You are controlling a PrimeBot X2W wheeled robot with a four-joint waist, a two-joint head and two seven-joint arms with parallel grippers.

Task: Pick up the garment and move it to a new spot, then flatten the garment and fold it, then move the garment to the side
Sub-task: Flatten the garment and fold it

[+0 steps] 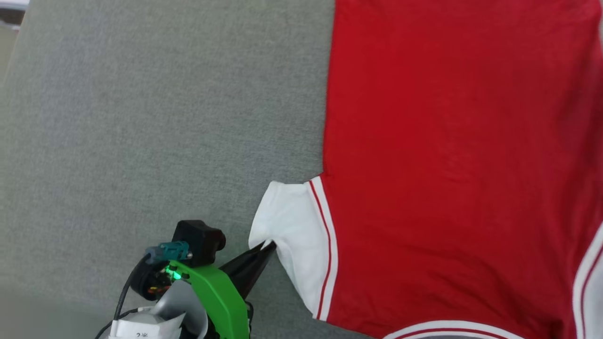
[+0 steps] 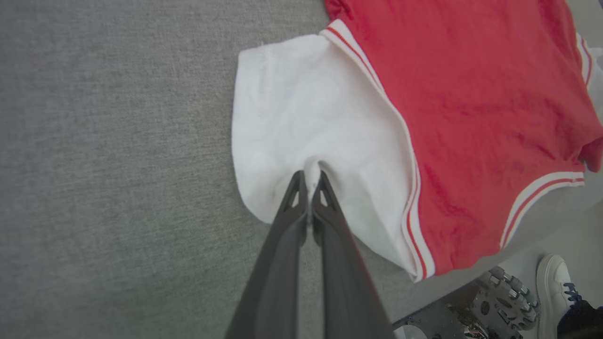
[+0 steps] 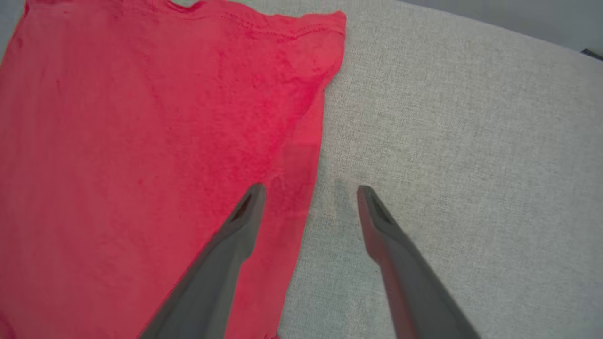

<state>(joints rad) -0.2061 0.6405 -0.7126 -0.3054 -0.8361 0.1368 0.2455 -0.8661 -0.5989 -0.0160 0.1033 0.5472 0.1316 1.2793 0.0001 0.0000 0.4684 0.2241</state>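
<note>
Downward head view of a grey fabric-covered counter point(image 1: 141, 117). Spread flat across the right half of that view and running off its top, right and bottom edges: the garment point(image 1: 452, 155), plain red on the side facing up. At its lower left corner, a white short sleeve point(image 1: 292, 221) bordered by red-and-white striped trim point(image 1: 326, 226), sticking out toward the bare counter. Left gripper point(image 1: 269, 246) at the lower left of the head view, on a green and grey wrist point(image 1: 216, 292), dark fingers clenched on the lower edge of that sleeve. In the left wrist view, both fingers point(image 2: 292, 207) pressed together with a small pinch of white cloth caught between the tips, the sleeve puckered around the grip and otherwise lying on the counter. Past the counter's edge at that view's lower right, a roller wheel point(image 2: 509, 287) of the robot's base and a person's white shoe point(image 2: 553, 287) on a pale floor point(image 2: 541, 235). In the right wrist view, right gripper point(image 3: 309, 190) released, fingers spread wide and holding nothing, set over the garment's straight side edge: one finger over red cloth, the other over bare counter, contact with the surface not clear. Stitched hem point(image 3: 264, 26) and its corner at the top of that view, lying flat with a few light wrinkles.
</note>
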